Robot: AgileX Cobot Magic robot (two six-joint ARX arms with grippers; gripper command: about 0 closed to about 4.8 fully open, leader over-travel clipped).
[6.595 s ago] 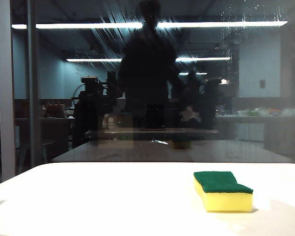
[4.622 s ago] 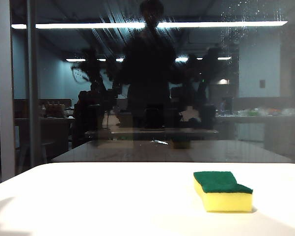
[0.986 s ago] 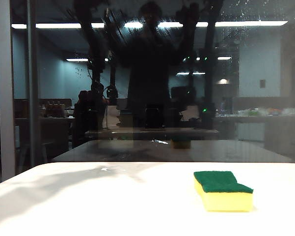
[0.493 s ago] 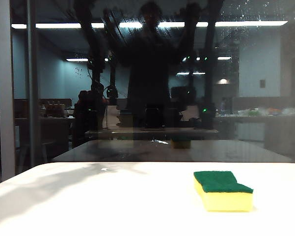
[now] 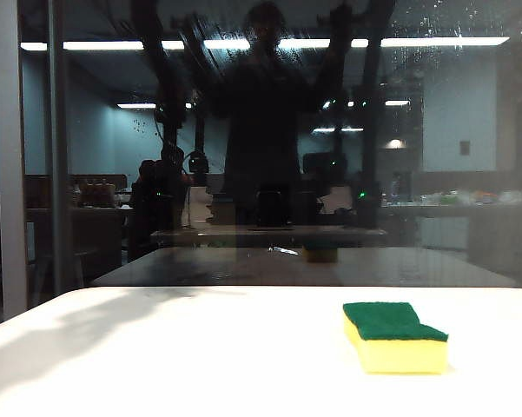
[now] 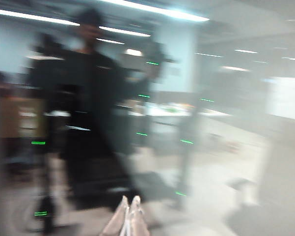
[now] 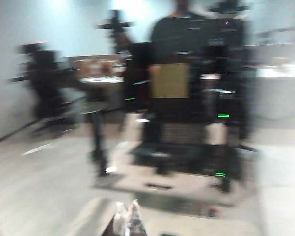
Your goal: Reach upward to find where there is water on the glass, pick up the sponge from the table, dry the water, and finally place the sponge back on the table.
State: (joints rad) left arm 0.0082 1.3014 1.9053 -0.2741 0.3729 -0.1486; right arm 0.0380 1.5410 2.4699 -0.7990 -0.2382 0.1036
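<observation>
Both wrist views were blurred; the left gripper (image 6: 128, 216) and right gripper (image 7: 128, 216), raised toward the dark reflective glass pane (image 5: 469, 156), showed fingertips pressed together, holding nothing. The yellow foam sponge with green scouring top (image 5: 394, 338) lay right of centre on the white tabletop (image 5: 156, 365), open surface all around.

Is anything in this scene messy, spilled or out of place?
Only the glass looks messy: water speckles and streaks its top, across the reflected light strips. The sponge lies flat and untouched on the table. Both wrist views are blurred; the left pincer and right pincer show closed tips, holding nothing.
</observation>
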